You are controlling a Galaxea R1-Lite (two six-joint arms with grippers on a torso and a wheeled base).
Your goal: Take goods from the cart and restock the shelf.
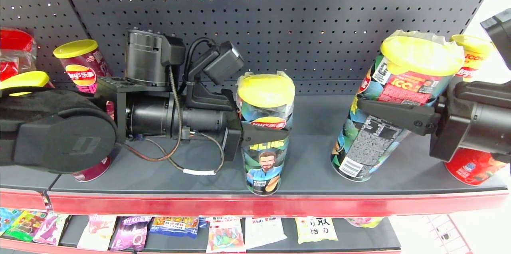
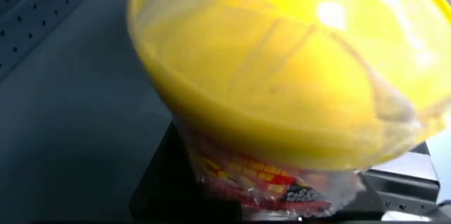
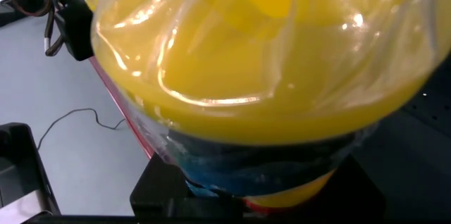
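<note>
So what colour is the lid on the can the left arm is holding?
Yellow: the lid shows best in the head view, atop the can.

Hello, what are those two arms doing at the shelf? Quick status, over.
Left gripper shut on upright can at shelf front edge. Right gripper shut on tilted can. Red can close beside it.

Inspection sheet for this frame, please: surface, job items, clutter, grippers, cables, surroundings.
Surface: dark shelf, red front lip.
Job's things: left can upright at the front edge; right can tilted.
Clutter: maroon can back left; red can under the right arm.
Grippers: left gripper shut on left can; right gripper shut on right can.
Cables: loose wires loop from the left arm over the shelf.
Surroundings: pegboard behind; snack bags below.
</note>
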